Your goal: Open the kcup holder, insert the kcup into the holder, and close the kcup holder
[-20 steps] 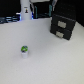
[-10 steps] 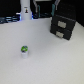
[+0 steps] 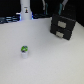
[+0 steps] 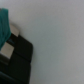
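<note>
The kcup holder (image 3: 62,26) is a black box with pale slots on its front. It stands on the white table at the exterior view's upper right, and its upper part looks down. The kcup (image 3: 23,50), pale with a green top, stands upright on the table at the exterior view's left, well apart from the holder. My teal-fingered gripper hangs at the top right, just above the holder, too blurred to read its jaws. In the wrist view a black box with a pale slot (image 4: 15,60), likely the holder, fills one corner. A teal finger shows there.
The white table (image 3: 50,60) fills most of the exterior view. Dark equipment (image 3: 46,7) stands along the back edge behind the holder. A teal finger (image 4: 4,25) sits at the wrist view's edge beside the black box.
</note>
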You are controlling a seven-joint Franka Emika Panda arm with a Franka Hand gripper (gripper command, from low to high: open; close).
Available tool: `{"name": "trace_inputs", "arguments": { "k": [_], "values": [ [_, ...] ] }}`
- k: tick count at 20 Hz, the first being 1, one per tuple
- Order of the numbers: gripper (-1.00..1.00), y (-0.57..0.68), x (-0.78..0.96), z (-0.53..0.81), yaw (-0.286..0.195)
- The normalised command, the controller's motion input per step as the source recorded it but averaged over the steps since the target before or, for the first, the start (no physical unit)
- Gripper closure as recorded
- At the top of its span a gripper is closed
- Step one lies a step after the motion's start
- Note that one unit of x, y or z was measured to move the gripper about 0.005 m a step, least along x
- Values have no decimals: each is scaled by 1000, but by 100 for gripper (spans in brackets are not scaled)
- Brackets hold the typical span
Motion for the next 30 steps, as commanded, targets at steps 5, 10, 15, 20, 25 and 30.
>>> {"name": "trace_inputs", "arguments": {
  "k": [5, 10, 15, 20, 25, 30],
  "values": [
    [-100, 677, -328, -180, -163],
    [-100, 607, -258, -301, -160],
    [-100, 552, -191, -342, -160],
    [-100, 475, -139, -357, -157],
    [-100, 441, -163, -350, -155],
    [-100, 327, -173, -362, -129]
  ]
}}
